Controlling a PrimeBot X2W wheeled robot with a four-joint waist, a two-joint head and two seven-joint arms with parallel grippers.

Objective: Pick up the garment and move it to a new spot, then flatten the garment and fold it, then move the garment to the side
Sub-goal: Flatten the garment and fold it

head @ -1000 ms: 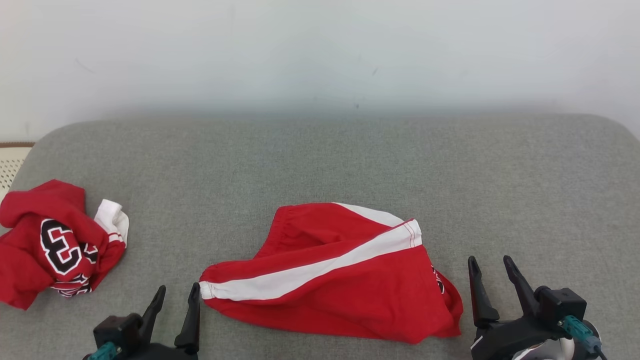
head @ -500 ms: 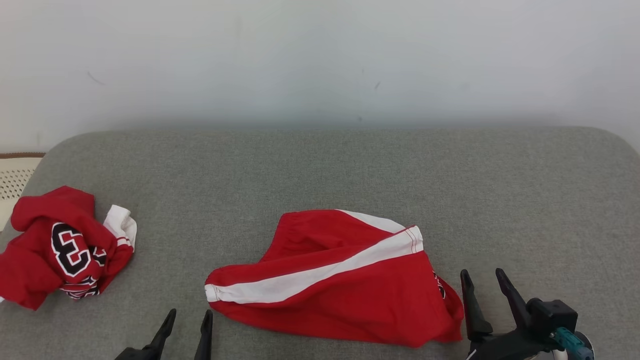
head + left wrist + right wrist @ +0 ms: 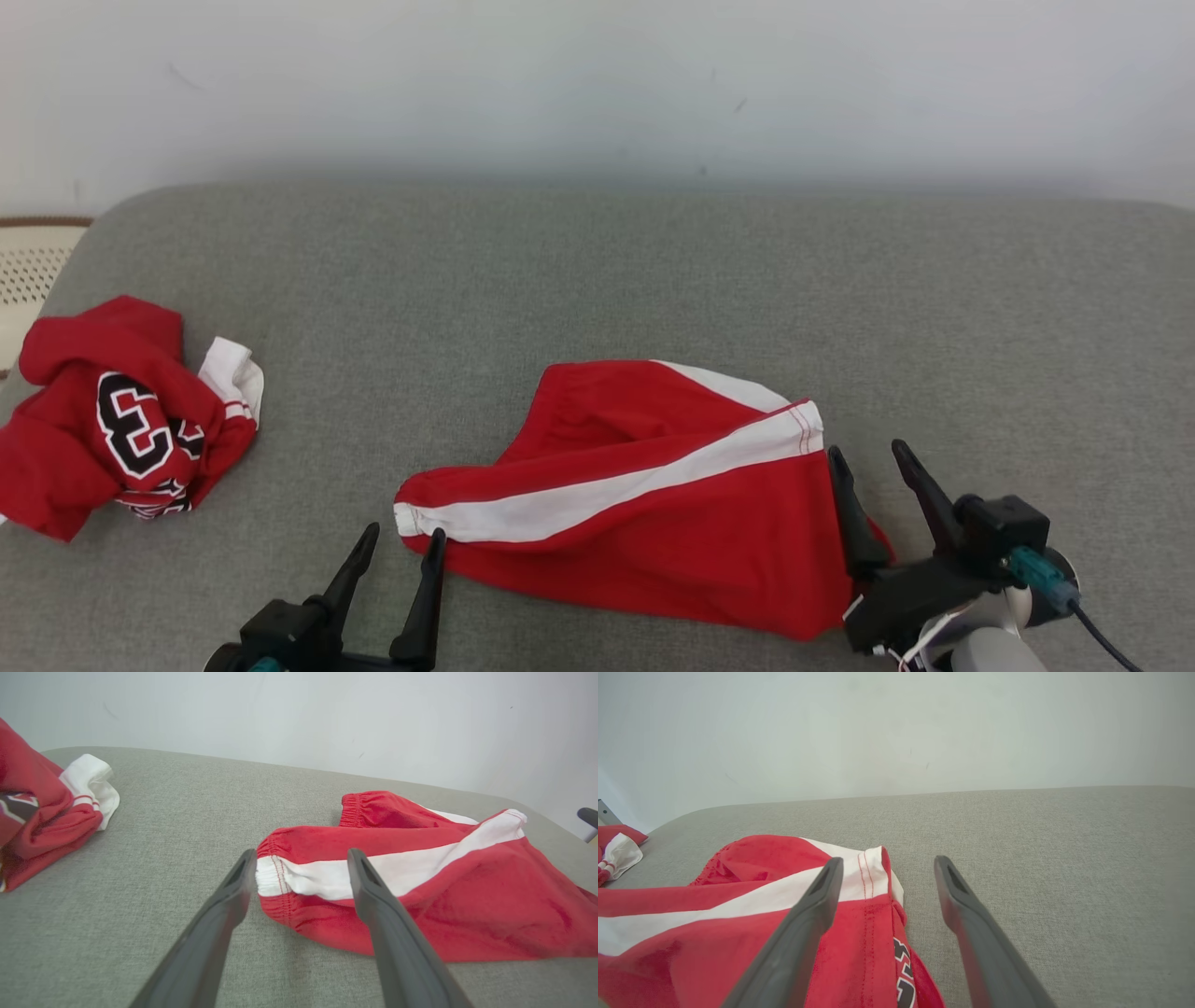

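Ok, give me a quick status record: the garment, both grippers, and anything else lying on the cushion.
surface: grey cushion
garment: red shorts with a white stripe, rumpled, near the middle, not yet flattened or folded
left gripper: open, at the shorts' gathered end, holding nothing
right gripper: open, one finger over the shorts' hem end, the other over bare cushion, holding nothing
other item: crumpled red jersey, far left, apart from the shorts

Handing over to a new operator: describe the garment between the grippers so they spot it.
On the grey cushion, look front and centre. The red shorts lie spread out, with one broad white diagonal stripe; the other red garment, at left, is crumpled and bears a black number.
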